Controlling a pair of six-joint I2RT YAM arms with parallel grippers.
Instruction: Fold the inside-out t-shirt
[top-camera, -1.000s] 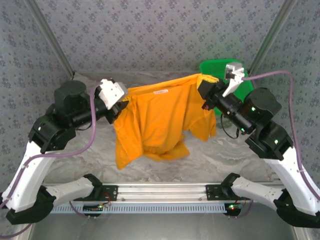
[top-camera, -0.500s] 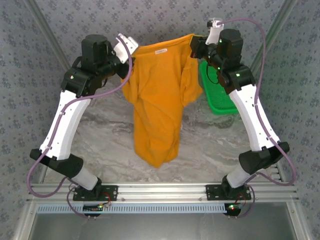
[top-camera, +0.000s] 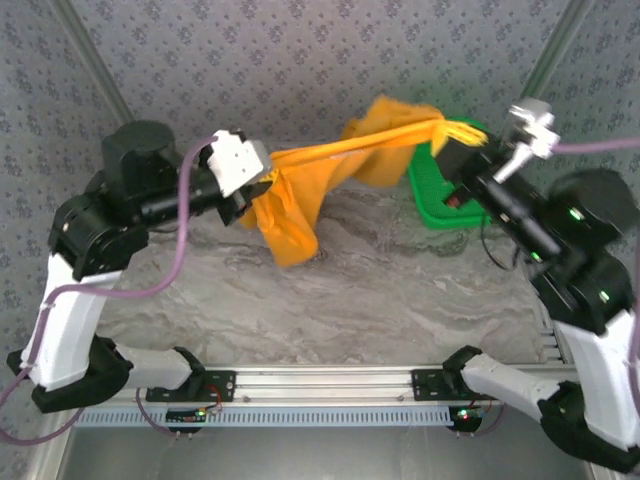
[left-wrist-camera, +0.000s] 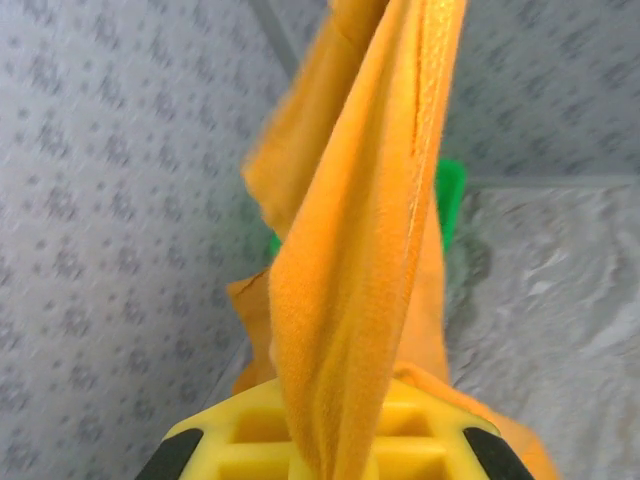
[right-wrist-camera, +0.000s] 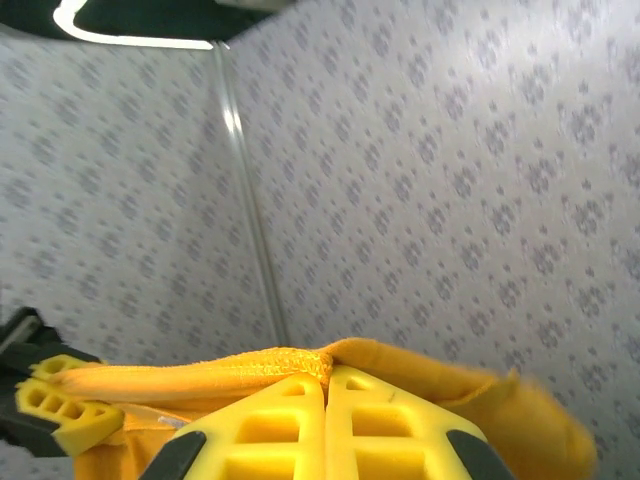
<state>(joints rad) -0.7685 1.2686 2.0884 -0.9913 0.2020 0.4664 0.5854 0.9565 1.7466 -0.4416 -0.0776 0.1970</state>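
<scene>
The left gripper (top-camera: 262, 192) was pressed together on one edge of the t-shirt (top-camera: 300, 215). In the left wrist view the orange cloth came out from between its yellow fingers (left-wrist-camera: 235, 445) and ran away from them as a narrow folded band. Below this gripper a loose part of the shirt hung down toward the marble-pattern table (top-camera: 350, 300). Whether the lowest fold touched the table, I could not tell.

From the left gripper the shirt was pulled as a tight, twisted strip across to the right gripper (top-camera: 455, 135), and a bunch of cloth stood up just before that gripper. The right gripper was also pinching the shirt. In the right wrist view its two fingers met with no gap between them, and the stitched edge of the cloth lay across their tips. Beyond these tips, to the left, both fingers of the other gripper held the same edge.

The green basket (top-camera: 432, 200) stood on the table just under the right gripper, well apart from the left one. The stretched strip passed above its far part.
</scene>
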